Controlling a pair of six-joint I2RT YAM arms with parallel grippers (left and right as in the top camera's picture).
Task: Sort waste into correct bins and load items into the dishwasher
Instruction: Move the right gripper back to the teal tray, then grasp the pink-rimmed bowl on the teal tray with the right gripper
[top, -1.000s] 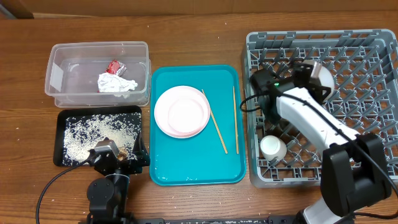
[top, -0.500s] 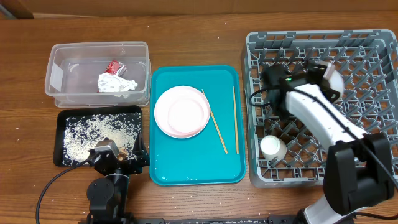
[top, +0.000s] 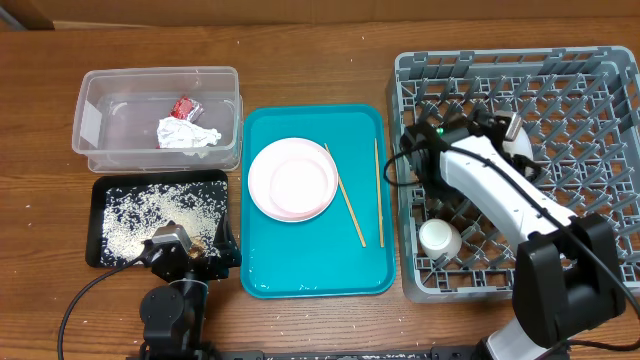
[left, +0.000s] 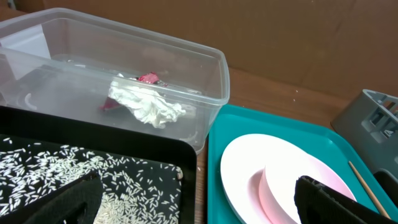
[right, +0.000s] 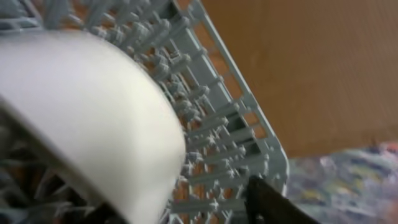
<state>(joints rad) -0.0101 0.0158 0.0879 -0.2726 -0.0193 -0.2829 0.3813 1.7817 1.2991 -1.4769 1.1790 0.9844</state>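
My right gripper (top: 506, 127) hangs over the grey dishwasher rack (top: 590, 90), open, with a white bowl tilted bottom-up between its fingers. In the right wrist view this bowl (right: 81, 118) fills the left side, and rack lattice shows between it and my right finger (right: 270, 205). My left gripper (left: 199, 208) is open and empty, over the near right part of the black tray (left: 93, 162) of rice. A pink plate on a white plate (top: 292, 180) and two chopsticks (top: 350, 205) lie on the teal tray. Tissue (top: 186, 134) and red wrapper (top: 184, 105) lie in the clear tub (top: 100, 85).
A small white cup (top: 438, 237) stands in the rack's near left corner. The teal tray (top: 300, 270) lies between the bins and the rack. My right arm (top: 500, 190) stretches across the rack's left half. Bare wooden table surrounds everything.
My right gripper swung right with the white bowl, then came back left, and its jaws have parted from the bowl, which is now tilted in the rack. The left arm has not moved.
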